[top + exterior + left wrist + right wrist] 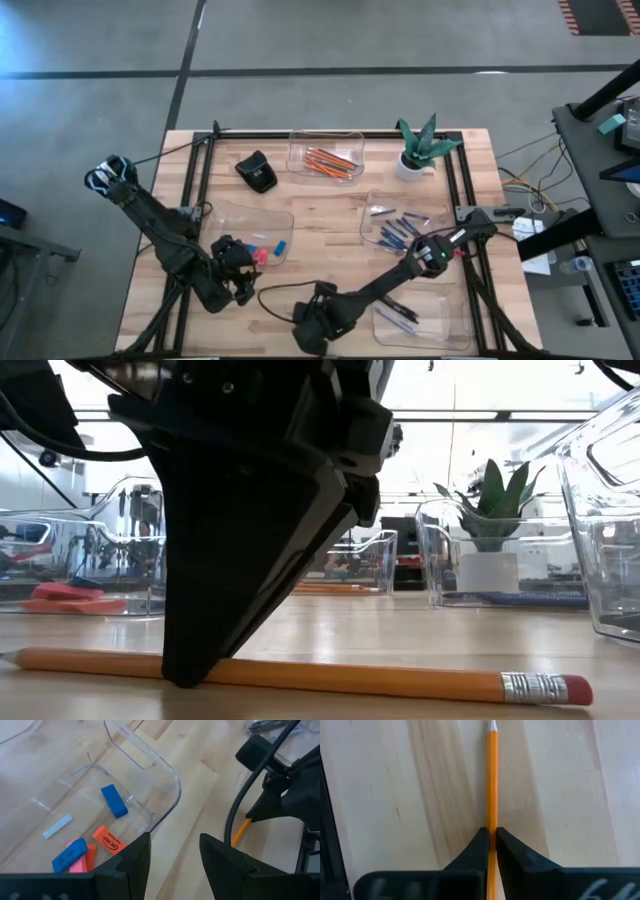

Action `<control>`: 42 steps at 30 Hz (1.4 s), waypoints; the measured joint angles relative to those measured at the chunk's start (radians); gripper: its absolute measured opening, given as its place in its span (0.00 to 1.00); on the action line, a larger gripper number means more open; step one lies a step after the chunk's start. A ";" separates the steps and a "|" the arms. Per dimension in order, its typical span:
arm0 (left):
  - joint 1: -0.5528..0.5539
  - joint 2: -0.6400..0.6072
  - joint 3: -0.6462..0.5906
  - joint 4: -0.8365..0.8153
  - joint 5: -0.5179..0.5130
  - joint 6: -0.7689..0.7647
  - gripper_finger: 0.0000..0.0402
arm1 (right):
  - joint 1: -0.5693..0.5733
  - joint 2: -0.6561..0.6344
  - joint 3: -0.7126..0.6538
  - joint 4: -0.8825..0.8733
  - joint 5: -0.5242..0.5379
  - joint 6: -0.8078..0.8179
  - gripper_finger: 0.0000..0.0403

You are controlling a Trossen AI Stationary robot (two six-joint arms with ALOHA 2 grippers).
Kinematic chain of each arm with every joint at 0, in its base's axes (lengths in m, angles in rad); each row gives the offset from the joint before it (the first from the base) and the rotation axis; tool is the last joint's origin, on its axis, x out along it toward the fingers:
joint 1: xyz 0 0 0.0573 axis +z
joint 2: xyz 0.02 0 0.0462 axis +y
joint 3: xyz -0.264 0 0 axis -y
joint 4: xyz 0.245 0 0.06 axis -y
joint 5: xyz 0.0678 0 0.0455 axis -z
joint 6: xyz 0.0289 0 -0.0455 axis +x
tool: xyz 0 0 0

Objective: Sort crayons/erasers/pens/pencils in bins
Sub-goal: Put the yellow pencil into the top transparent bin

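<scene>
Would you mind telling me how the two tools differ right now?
The right tool is shut on a pencil lying on the table's near edge; the left tool is open and holds nothing. The right points down at bare wood, the left hangs by the eraser bin. Both are dark and two-fingered.

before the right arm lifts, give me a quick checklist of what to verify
1. Right gripper jaws closed on the long orange wooden pencil: ok, fingers pinch it from both sides.
2. Pencil off the wooden table: not ok, it lies flat on the boards in the low view.
3. Grip centred on the pencil: cannot tell; the low view shows the fingers nearer the pointed end than the eraser end.
4. Clear plastic bin with orange pencils at the far edge, ready to take it: ok.
5. Left gripper out of the way: ok, jaws open beside the clear bin of pink and blue erasers, holding nothing.
</scene>
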 joint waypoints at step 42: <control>-0.004 -0.004 0.000 0.001 -0.066 0.052 0.38 | -0.911 -0.486 -0.189 -0.140 0.031 -0.715 0.03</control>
